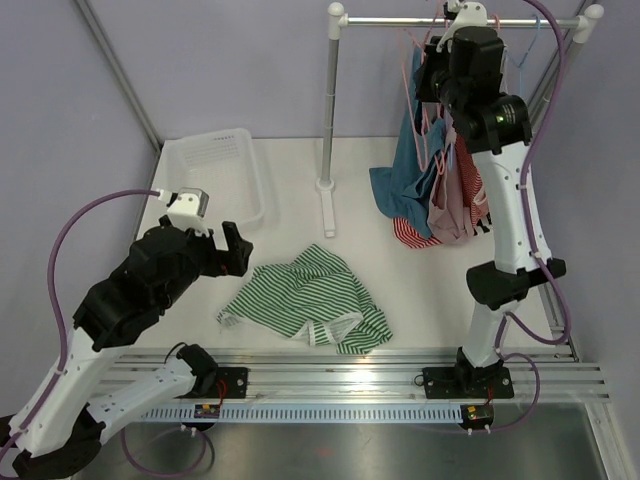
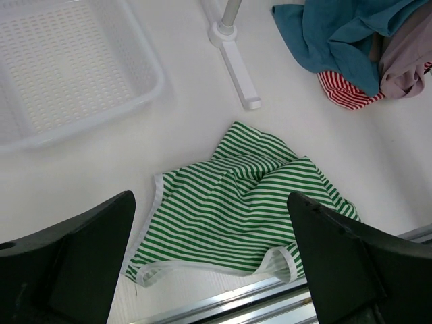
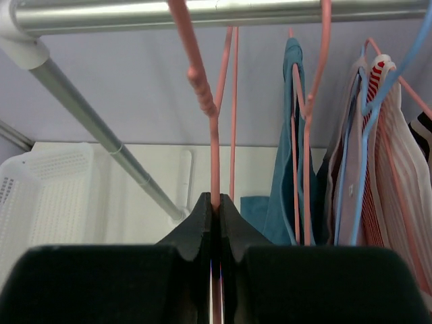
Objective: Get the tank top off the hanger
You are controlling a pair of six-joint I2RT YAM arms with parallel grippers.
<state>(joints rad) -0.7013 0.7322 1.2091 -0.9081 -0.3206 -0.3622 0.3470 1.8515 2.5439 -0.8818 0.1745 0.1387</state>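
The green-striped tank top lies crumpled on the white surface, near the front rail and between the 2 arm bases, off any hanger.

From the overhead camera I see the left arm bent low beside the garment, and its wrist camera shows me the left fingers clearly. They are spread wide apart with nothing between them, and the tank top lies in the gap below. That view also catches the white basket at upper left and the foot of the rack beyond the garment.

The right arm reaches up to the rack's rail. From above, its wrist hides the grip. The right wrist camera shows it: the right fingers are clenched together on the lower stem of a bare pink hanger, whose hook goes up to the rail. To the right of it hang a teal garment and red-striped ones on pink and blue hangers. Overhead, their hems pool on the surface.
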